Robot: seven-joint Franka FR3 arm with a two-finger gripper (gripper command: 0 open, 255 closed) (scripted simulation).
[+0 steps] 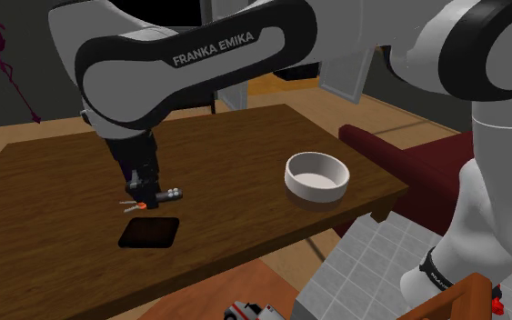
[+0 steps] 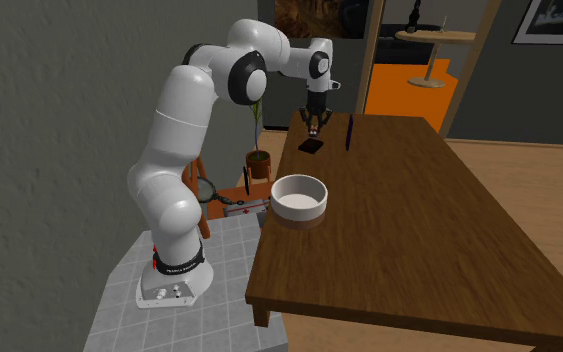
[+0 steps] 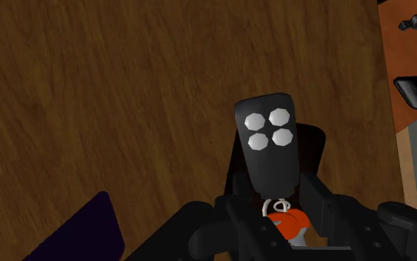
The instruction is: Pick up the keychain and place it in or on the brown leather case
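My gripper [image 1: 143,189] is shut on the keychain [image 1: 156,196], a black fob [image 3: 269,141] with several white round buttons and a small orange tag [image 3: 288,222] on a white loop. The fob pokes out from between the black fingers and hangs a little above the wooden table [image 1: 235,155]. The dark, flat case [image 1: 150,233] lies on the table just below and in front of the gripper in the shoulder view. One corner of the case [image 3: 81,233] shows beside the fingers. In the second exterior view the gripper [image 2: 315,120] hovers just above the case [image 2: 311,146].
A white bowl [image 1: 316,175] stands on the table toward the shoulder view's right. A thin dark stick [image 2: 348,131] lies beyond the case. A dark red seat [image 1: 399,155] adjoins the table's right end, and a potted plant [image 2: 258,155] stands behind the arm.
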